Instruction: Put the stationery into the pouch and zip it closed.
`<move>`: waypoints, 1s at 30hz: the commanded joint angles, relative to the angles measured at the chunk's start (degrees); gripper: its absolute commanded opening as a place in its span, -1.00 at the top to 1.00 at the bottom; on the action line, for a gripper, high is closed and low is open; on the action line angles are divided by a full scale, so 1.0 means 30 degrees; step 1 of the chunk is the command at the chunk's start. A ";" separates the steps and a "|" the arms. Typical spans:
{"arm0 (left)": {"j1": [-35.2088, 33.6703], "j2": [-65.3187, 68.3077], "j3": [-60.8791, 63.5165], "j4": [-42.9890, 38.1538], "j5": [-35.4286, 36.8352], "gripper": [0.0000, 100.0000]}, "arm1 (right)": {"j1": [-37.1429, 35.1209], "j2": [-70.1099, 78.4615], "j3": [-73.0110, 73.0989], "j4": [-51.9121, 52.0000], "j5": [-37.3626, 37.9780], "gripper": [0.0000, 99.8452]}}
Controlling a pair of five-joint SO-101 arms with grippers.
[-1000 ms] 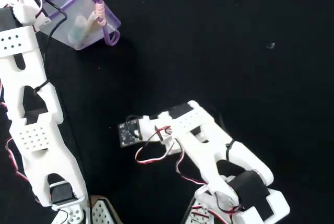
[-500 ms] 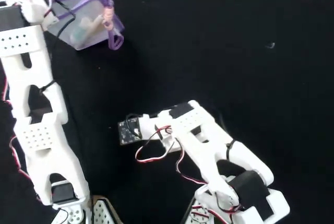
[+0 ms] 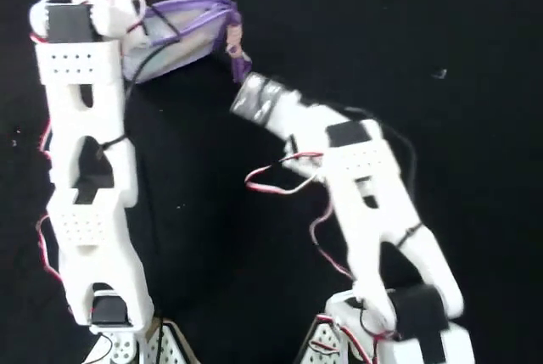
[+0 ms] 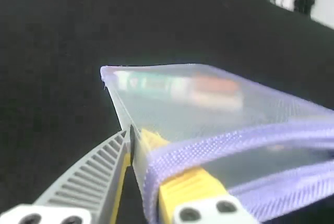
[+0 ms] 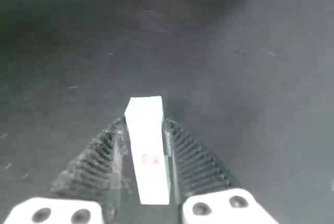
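Note:
A clear pouch (image 3: 182, 37) with purple zipper trim hangs at the far left of the black table. My left gripper (image 3: 140, 29) is shut on its edge. In the left wrist view the pouch (image 4: 209, 109) is pinched between the fingers of the left gripper (image 4: 130, 138), and blurred green-white and orange stationery (image 4: 177, 85) lies inside. A pink and purple zipper pull (image 3: 233, 46) dangles at the pouch's right end. My right gripper (image 3: 248, 99) sits just below that pull. In the right wrist view the right gripper (image 5: 144, 124) is shut on a small white eraser block (image 5: 148, 151).
The black table (image 3: 441, 126) has free room across its right half and middle. Both arm bases (image 3: 373, 338) stand at the near edge, with red wires (image 3: 280, 173) looping off the right arm. Grey and dark objects line the far edge.
My right arm has swung from the near centre of the table up to the pouch's right end. My left arm has carried the pouch rightward and tilted it.

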 commanded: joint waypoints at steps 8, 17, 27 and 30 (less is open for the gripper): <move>0.3736 -0.2432 -0.0396 0.0352 0.0088 0.94 | 0.2696 -0.8864 -0.0835 -0.1788 -0.6828 0.98; 0.4498 -0.2462 0.0337 0.0674 0.0234 0.94 | 0.2667 -1.3905 0.0337 -0.4484 -1.1077 0.98; 0.4440 -0.2286 0.1216 0.0615 0.0410 0.94 | 0.0703 -1.3729 0.4586 -1.4505 -1.6322 0.98; 0.4440 -0.2286 0.1275 0.0615 0.0410 0.94 | 0.0264 -1.2938 0.5817 -1.7934 -1.7553 0.98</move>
